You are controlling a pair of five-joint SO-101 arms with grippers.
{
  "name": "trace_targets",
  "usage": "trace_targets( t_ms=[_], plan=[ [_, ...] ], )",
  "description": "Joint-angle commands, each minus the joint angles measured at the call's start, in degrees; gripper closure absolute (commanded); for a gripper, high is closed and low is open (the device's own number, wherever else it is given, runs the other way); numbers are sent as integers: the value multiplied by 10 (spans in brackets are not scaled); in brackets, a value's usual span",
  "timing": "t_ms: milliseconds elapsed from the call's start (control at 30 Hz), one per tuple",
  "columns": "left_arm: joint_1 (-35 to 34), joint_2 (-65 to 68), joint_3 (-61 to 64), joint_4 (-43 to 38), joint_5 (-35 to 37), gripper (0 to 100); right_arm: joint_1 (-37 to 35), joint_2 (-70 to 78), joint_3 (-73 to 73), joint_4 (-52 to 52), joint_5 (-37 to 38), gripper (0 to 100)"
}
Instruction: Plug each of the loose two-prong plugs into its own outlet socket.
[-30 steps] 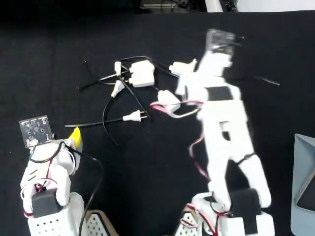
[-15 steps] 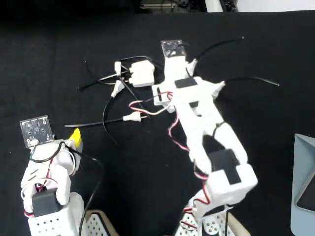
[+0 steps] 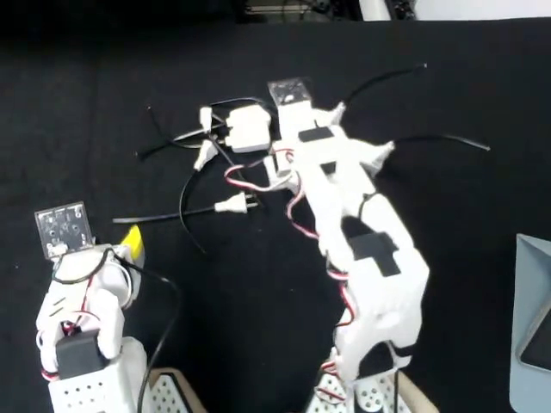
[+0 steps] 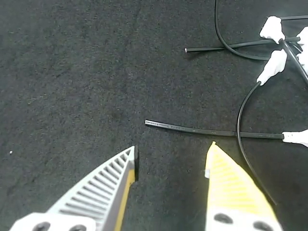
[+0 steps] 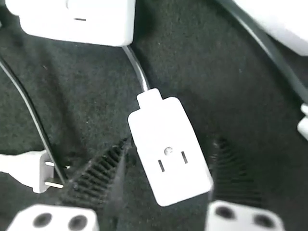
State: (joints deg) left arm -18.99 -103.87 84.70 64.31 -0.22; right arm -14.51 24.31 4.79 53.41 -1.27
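The black table point(image 3: 103, 52) is the biggest thing here, and the cords and plugs lie in a messy bunch near its far side. The right arm point(image 3: 362, 224) is stretched out long across the table to that bunch. The left arm point(image 3: 86, 318) is folded up at the near edge, well away from it. By the right arm's tip sits a white square outlet block point(image 3: 248, 127). Just beside the block lies a smaller white outlet socket point(image 5: 171, 149) on its own cord, flat on the table with its two slots facing up. The right gripper point(image 5: 168, 151) has its two fingers apart, one on each side of this socket, low over it but not squeezing it. The left gripper point(image 4: 171, 154) is apart too, holds nothing, and hangs over bare cloth near a thin black cord point(image 4: 211, 130). A loose two-prong plug point(image 5: 26, 171) lies near the socket with its prongs pointing toward it. Two plugs seem to be in sockets already. I think the job is at the grab step: the right fingers need to close on the socket's sides and hold it firm, and then a plug must be picked up and its prongs lined up with the slots
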Motion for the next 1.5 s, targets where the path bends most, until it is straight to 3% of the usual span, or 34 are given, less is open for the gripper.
trace_targets(
  t_ms=[0, 133, 400, 933, 1100, 1233, 1467],
  plan=[
    [-1, -4, -5, -1, 1, 757, 11, -3, -40, 6, 4, 877],
    [-1, -4, -5, -2, 1, 757, 10, -44, -34, 13, 4, 990],
    [-2, -4, -5, -2, 1, 757, -17, -265, 91, 44, 4, 987],
    [-6, -4, -5, -3, 1, 757, -201, -646, 326, 48, 4, 987],
    [-7, -4, -9, -2, 1, 757, -257, -664, 373, 41, 5, 985],
    [-7, -4, -26, 4, 4, 757, -264, -625, 410, -11, 52, 981],
    [-7, -4, -70, 42, 6, 757, -278, -516, 400, -31, 58, 794]
  ],
)
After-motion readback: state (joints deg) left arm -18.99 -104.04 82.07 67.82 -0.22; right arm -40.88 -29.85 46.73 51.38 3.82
